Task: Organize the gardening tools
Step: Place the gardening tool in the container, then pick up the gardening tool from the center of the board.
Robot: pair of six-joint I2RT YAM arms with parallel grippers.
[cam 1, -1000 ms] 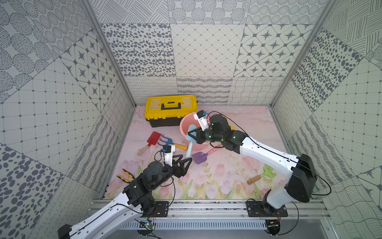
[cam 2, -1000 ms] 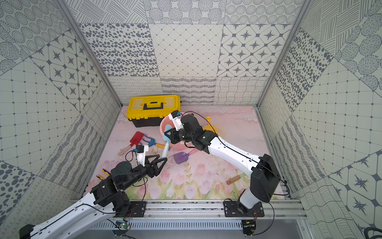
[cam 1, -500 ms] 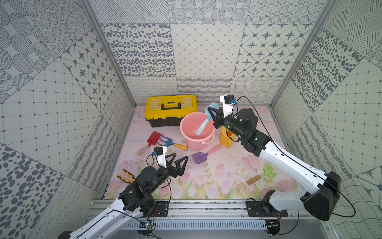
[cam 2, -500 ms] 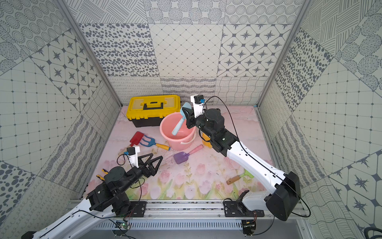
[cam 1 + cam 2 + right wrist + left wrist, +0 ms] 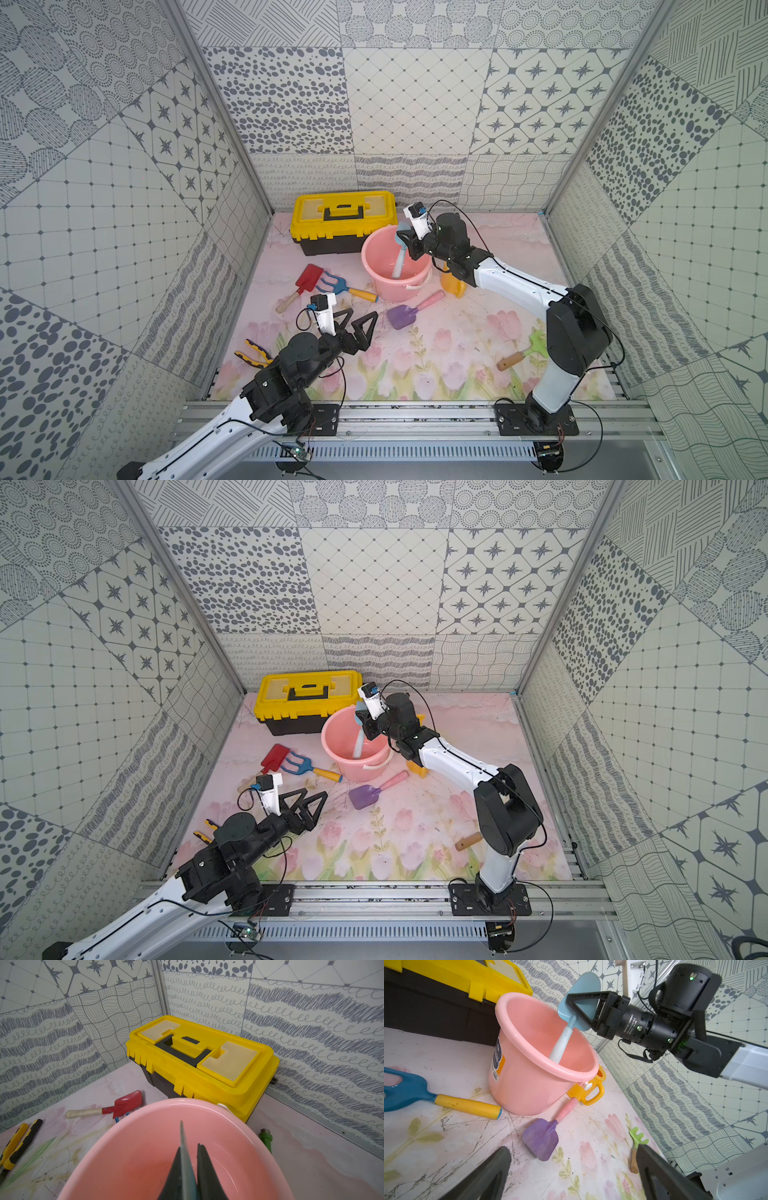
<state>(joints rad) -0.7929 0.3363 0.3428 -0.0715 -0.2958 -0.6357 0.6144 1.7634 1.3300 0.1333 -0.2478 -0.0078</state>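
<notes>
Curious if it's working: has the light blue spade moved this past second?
Yes: the light blue spade shifted from over the pink bucket's near side toward its far rim.

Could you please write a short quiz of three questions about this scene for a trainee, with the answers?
1. True or false: the right gripper holds the light blue spade by its handle.
2. Where does this spade's handle point? A) down into the pink bucket B) straight up C) sideways, level
3. How many spades and rakes lie on the mat?
Key: 1 false, it grips the blade. 2 A. 3 four: red spade, blue rake, purple spade, green rake.
</notes>
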